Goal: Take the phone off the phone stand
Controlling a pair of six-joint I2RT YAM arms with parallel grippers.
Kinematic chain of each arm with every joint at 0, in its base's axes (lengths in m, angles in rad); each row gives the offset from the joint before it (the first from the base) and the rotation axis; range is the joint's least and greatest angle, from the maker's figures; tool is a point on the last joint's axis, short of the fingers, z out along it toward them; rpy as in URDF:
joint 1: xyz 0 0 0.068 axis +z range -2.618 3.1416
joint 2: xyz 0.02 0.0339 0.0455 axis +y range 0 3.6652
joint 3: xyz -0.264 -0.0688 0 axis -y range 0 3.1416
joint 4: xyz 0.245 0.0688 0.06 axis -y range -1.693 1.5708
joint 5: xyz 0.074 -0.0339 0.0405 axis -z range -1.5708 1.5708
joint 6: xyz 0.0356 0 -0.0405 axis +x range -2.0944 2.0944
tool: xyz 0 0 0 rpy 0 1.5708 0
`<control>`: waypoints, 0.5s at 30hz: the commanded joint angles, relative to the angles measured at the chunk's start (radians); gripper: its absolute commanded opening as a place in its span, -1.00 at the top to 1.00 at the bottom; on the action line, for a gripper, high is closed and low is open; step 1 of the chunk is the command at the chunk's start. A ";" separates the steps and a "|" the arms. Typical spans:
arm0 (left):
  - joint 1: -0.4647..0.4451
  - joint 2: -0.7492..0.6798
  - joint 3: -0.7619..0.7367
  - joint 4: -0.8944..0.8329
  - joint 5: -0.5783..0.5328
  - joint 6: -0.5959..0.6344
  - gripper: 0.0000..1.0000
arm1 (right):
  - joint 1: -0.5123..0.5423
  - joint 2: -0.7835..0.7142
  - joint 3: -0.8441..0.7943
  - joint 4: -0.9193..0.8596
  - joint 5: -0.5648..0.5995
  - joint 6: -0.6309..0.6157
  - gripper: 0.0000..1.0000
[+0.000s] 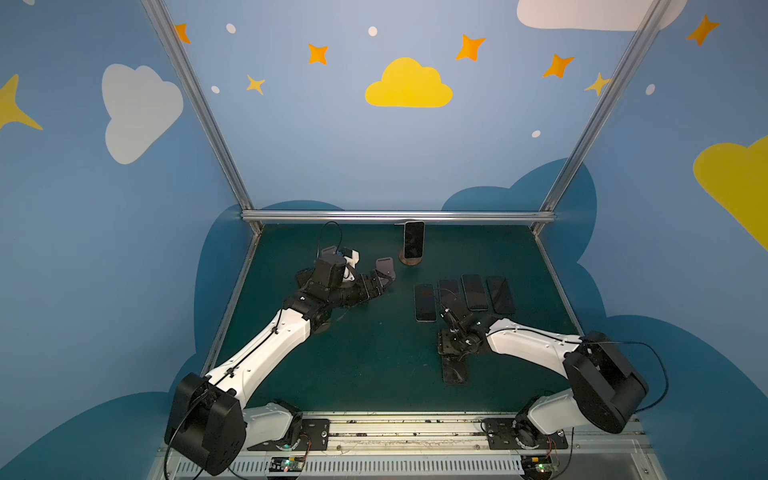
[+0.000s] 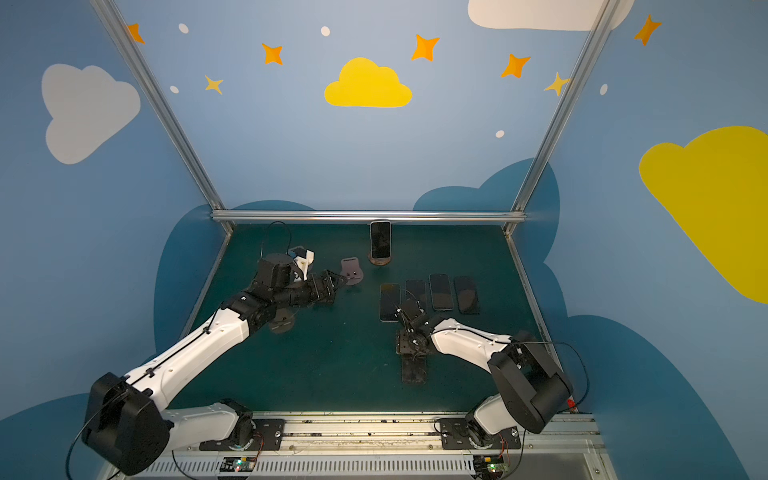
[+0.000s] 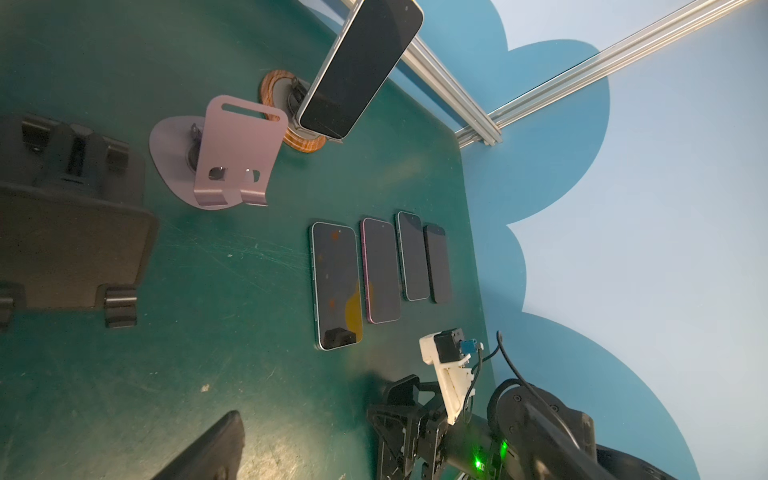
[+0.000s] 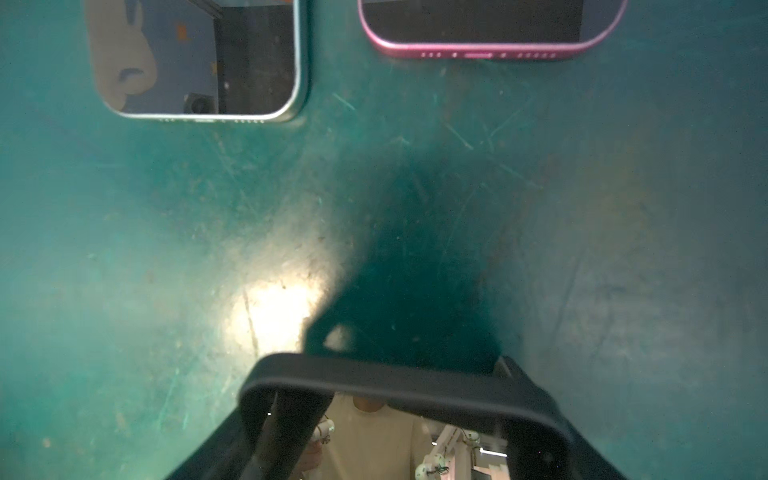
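**Bimanual cell, seen in both top views and both wrist views.** The slim dark-screened phone with a pale metal edge (image 1: 414,239) stands upright on the round wood-rimmed phone stand (image 1: 411,262), its screen facing the arm bases; the pair sits at the far middle of the dark green bench (image 1: 353,374), just in front of the aluminium rail (image 1: 395,216); in the left wrist view the phone leans back on the stand's short neck, its lower end clear of the bench.

**Left gripper (image 1: 381,281).** The jaws are spread wide with nothing between them; they lie low over the bench, to the left of the phone and a little nearer the arm bases, apart from it; a mauve bent-metal stand with an oval foot (image 1: 384,267) sits just beside the jaws, between them and the phone stand.

**Right gripper (image 1: 451,351).** It points down at the bench on the near right; the jaws are closed on the sides of a black-cased phone (image 1: 454,371), which lies flat and low; whether that phone rests on the bench cannot be told. A row of four flat phones (image 1: 474,291) lies screen-up between these jaws and the phone stand, so the phone is well apart from them; the right wrist view shows the near ends of two of the row, one silver-edged phone (image 4: 199,62) and one magenta-edged phone (image 4: 490,29), beyond the end of the black-cased phone.
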 commanded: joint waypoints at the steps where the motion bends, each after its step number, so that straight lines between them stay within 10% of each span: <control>1: -0.003 0.005 0.026 -0.011 -0.024 0.028 -1.00 | -0.002 0.069 -0.022 0.036 0.012 0.022 -0.26; 15: -0.003 0.032 0.037 -0.026 -0.030 0.039 -1.00 | -0.010 0.153 0.006 0.055 0.024 -0.010 -0.33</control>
